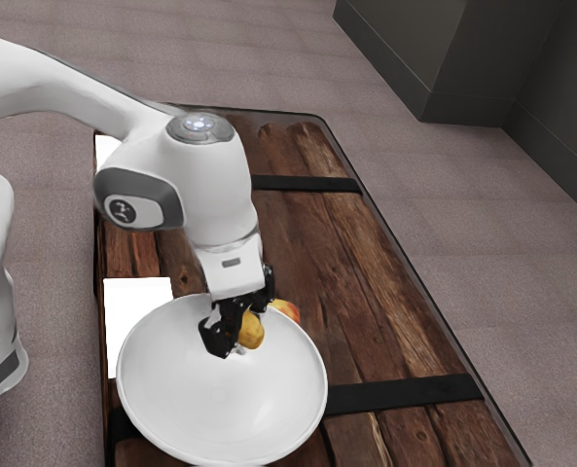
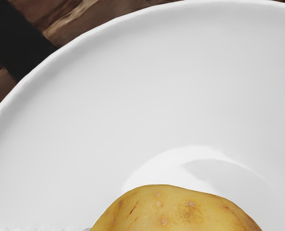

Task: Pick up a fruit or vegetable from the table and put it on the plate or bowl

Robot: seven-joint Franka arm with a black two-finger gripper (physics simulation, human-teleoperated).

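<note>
Holding the yellow potato (image 1: 253,331) tight, clamped in the tool (image 1: 232,338), just above the white bowl (image 1: 171,418) on the tabletop (image 1: 366,282). Looks nearly done. Go down slow and straight, toward the middle of the bowl. Stop low, close to the bottom. Then open the tool gently, so no bounce and no rolling out. Lift straight up after. Keep clear of the small red-and-yellow fruit (image 1: 286,311) just beside the bowl's far rim.

Wooden table (image 1: 366,272); white bowl (image 1: 196,413), fruit (image 1: 287,311) atop
</note>
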